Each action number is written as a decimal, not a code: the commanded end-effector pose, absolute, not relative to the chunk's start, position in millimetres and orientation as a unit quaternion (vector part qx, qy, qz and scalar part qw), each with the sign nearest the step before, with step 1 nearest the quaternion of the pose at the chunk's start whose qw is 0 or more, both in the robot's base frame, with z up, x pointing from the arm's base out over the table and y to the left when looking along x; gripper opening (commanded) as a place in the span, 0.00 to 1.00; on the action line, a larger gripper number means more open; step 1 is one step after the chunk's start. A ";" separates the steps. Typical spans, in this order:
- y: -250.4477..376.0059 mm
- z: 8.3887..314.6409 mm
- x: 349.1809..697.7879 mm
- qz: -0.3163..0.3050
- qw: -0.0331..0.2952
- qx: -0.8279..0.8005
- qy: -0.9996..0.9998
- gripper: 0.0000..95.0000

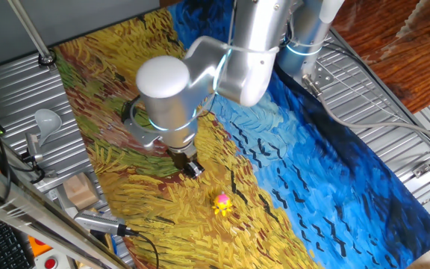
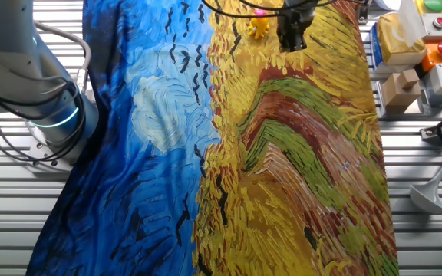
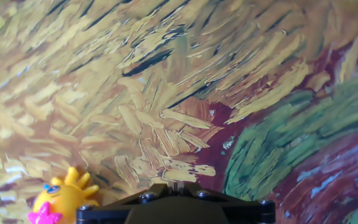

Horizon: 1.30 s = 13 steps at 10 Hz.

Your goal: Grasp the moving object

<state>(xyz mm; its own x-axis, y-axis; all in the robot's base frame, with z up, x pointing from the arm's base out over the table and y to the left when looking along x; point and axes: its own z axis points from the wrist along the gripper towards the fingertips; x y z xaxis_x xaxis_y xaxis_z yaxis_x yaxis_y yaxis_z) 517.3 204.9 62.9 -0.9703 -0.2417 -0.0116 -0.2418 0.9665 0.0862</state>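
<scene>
The moving object is a tiny toy [image 1: 222,203] with a pink top and splayed yellow legs, standing on the painted cloth [image 1: 304,172]. My gripper [image 1: 193,169] hangs low over the cloth, a short way up and left of the toy and apart from it. In the other fixed view the toy [image 2: 259,26] is just left of the gripper [image 2: 291,40]. In the hand view the toy [image 3: 61,200] sits at the bottom left, beside the gripper [image 3: 178,185]. The fingers stand together with nothing between them.
A wooden block [image 1: 80,191], a grey scoop [image 1: 45,119] and a pen-like tool [image 1: 99,223] lie off the cloth's left edge. A button box [image 2: 440,38] and blocks [image 2: 400,86] stand by the near left corner. The arm's base [image 2: 48,115] is beside the blue side.
</scene>
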 end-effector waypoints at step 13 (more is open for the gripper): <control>252.8 81.0 500.8 0.051 0.002 -0.193 0.980 1.00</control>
<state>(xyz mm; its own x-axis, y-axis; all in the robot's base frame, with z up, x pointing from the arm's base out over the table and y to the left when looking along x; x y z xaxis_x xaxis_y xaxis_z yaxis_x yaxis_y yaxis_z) 500.4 252.7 81.5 -0.9270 -0.3744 -0.0226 -0.3748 0.9219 0.0984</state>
